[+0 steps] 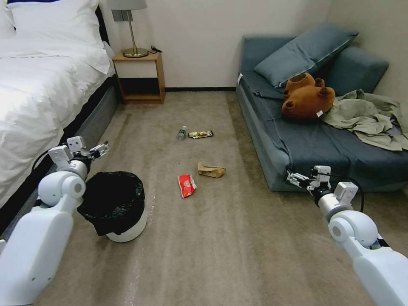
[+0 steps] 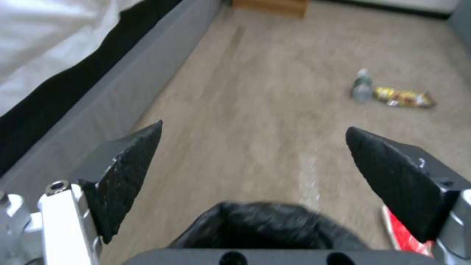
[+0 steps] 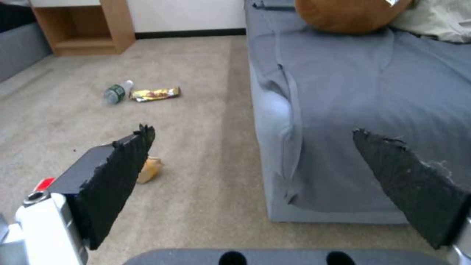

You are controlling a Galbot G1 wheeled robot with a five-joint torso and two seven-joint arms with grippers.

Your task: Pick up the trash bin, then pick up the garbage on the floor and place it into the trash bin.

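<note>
The trash bin (image 1: 121, 212), white with a black bag liner, stands on the carpet at the left; its bag rim (image 2: 267, 224) shows just below my left gripper. My left gripper (image 1: 100, 149) hovers open above and behind the bin's far-left edge, holding nothing. The garbage lies on the carpet: a red-and-white packet (image 1: 186, 185), a brown paper bag (image 1: 211, 170), a small clear bottle (image 1: 181, 133) and a gold wrapper (image 1: 200, 134). My right gripper (image 1: 293, 178) is open and empty, raised by the sofa's front corner.
A bed (image 1: 38, 85) runs along the left, with a nightstand (image 1: 140, 76) and lamp at the back. A grey sofa (image 1: 323, 144) on the right carries a brown plush bear (image 1: 304, 97) and an olive cloth (image 1: 367, 117). Open carpet lies between them.
</note>
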